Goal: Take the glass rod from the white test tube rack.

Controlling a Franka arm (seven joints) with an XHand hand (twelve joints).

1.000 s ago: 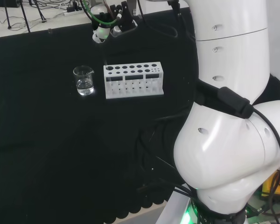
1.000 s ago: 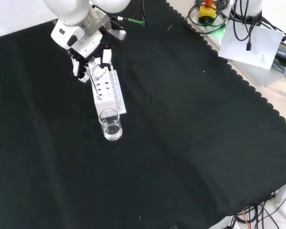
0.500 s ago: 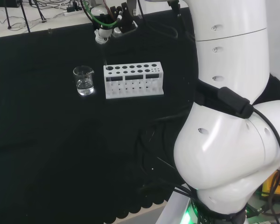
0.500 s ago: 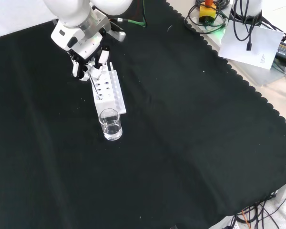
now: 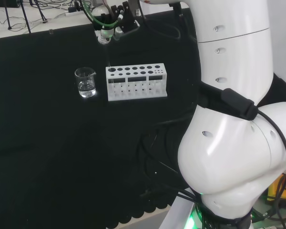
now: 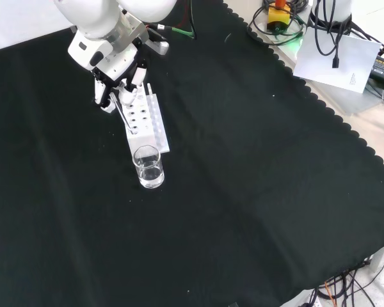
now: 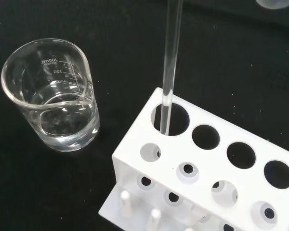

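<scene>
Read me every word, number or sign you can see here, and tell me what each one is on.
"200ml": on the clear glass beaker, top of its printed scale.
"150": the next mark down on that scale.
Lower scale marks: too faint to read.
White paper sheet beyond the cloth: print too small to read.
White test tube rack: no text.

Hand [image 6: 118, 86] poised above far end of white test tube rack [image 6: 145, 121], fingers curled, pinching glass rod [image 6: 120, 110]; arm reaching over the rack.

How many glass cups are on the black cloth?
1. A glass beaker with a little clear liquid stands beside the end of the white test tube rack where the glass rod sits.
</scene>
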